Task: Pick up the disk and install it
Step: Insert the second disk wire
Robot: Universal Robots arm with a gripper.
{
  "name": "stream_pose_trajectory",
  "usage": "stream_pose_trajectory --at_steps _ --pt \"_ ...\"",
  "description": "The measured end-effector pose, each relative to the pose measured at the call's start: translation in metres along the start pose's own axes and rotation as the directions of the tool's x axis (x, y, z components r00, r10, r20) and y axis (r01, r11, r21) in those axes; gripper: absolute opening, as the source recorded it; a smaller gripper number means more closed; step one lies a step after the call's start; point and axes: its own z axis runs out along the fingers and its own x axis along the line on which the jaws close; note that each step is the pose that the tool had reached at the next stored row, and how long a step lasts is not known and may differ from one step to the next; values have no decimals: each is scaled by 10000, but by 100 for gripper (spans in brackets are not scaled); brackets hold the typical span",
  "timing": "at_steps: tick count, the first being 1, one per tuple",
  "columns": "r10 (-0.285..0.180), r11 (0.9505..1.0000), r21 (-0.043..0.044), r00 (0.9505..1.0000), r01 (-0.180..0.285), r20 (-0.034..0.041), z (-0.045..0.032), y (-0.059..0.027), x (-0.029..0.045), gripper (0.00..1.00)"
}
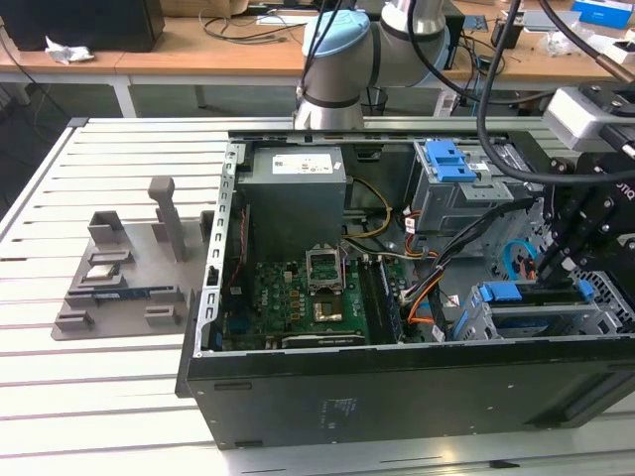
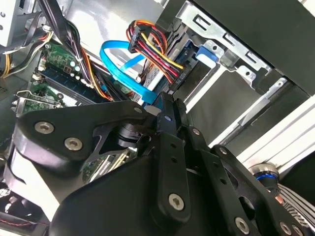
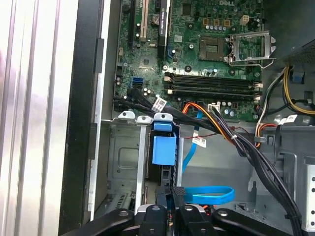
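The disk [image 1: 531, 295] stands on edge in a slot of the metal drive cage [image 1: 476, 327], at the front corner of the open computer case on the exterior view's right. Its blue plastic rail [image 3: 163, 147] shows along the upper edge. My gripper [image 1: 544, 273] hangs directly over that slot, its two thin black fingers pressed together and nothing visible between them. In the first wrist view the gripper [image 3: 177, 191] has its tips just past the end of the blue rail. In the second wrist view the gripper [image 2: 170, 105] sits beside a blue data cable [image 2: 123, 69].
The motherboard [image 1: 298, 302] and a grey power-supply box [image 1: 296, 198] fill the case's left half. A second cage with a blue latch [image 1: 448, 162] stands behind. Bundled wires [image 3: 231, 132] and the blue cable [image 3: 211, 195] cross close by the cage. A grey fixture [image 1: 129, 268] lies on the slatted table.
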Motion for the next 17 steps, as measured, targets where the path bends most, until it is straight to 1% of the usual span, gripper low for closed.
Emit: stream_pose_trajectory --at_steps 4,8,13,17 --pt "-47 10000 0 10000 47 -13 35 -13 0 16" --pt "-49 10000 -1 10000 49 -16 92 -18 0 16" --pt "-49 10000 0 10000 49 -13 101 16 0 16" --pt "-49 10000 -1 10000 49 -14 113 16 3 16"
